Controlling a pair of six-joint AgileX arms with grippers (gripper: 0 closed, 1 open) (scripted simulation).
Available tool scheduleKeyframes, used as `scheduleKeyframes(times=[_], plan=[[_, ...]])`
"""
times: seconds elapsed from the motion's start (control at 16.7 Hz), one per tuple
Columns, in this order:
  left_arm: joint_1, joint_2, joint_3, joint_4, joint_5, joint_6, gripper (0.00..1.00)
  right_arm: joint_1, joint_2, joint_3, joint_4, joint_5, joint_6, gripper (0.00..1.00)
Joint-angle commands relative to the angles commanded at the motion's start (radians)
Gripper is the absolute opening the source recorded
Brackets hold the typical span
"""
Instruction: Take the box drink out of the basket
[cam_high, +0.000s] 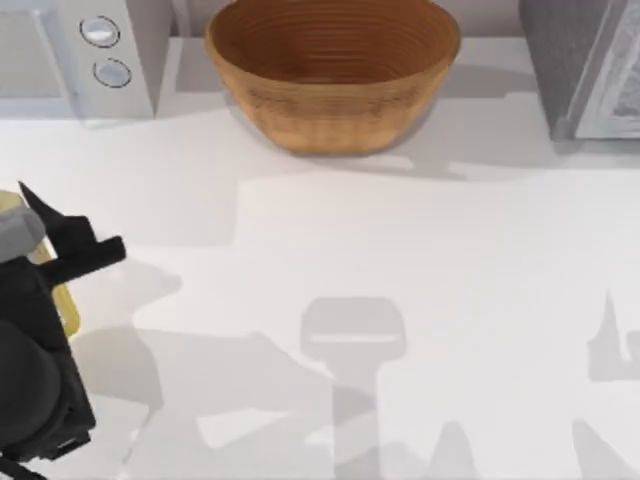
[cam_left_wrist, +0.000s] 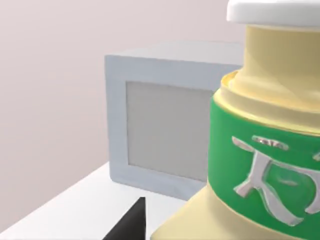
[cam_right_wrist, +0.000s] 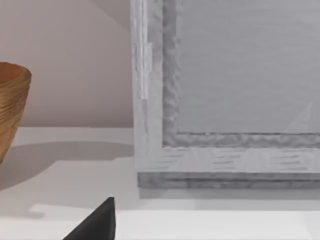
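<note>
A smooth white tabletop (cam_high: 450, 300) is spreading across the top view, with soft grey shadows lying over its near half. A plain pinkish-beige wall (cam_left_wrist: 50, 75) is rising behind it. At the table's far edge a large round woven basket, tan outside and ribbed orange-brown inside (cam_high: 330, 110), is sitting upright near the middle. It is standing between a white box-shaped appliance with two round knobs (cam_high: 90, 50) on the left and a grey textured cabinet with a framed panel (cam_high: 580, 60) on the right.

The left gripper (cam_high: 60, 235) is hanging at the table's left edge, well apart from the basket, its jaws closing around the pale yellow box drink with a green band and white top (cam_left_wrist: 260, 165). The drink is sitting outside the basket, filling much of the left wrist view, cut off by the picture's edge. From above, the black arm is covering most of it, leaving thin yellow slivers (cam_high: 66, 305).

The right gripper (cam_right_wrist: 95, 222) is showing as a dark wedge near the grey cabinet, and I cannot tell whether it is open or closed
</note>
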Motion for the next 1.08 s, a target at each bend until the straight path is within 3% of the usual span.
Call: scheduleKeyframes(times=[0.3,1.08], plan=[[0.006,0.010,-0.001,0.008,0.006,-0.002,0.00,0.000,0.000,0.000,0.000,0.000,0.000,1.00],[0.006,0.010,-0.001,0.008,0.006,-0.002,0.98,0.000,0.000,0.000,0.000,0.000,0.000,1.00]])
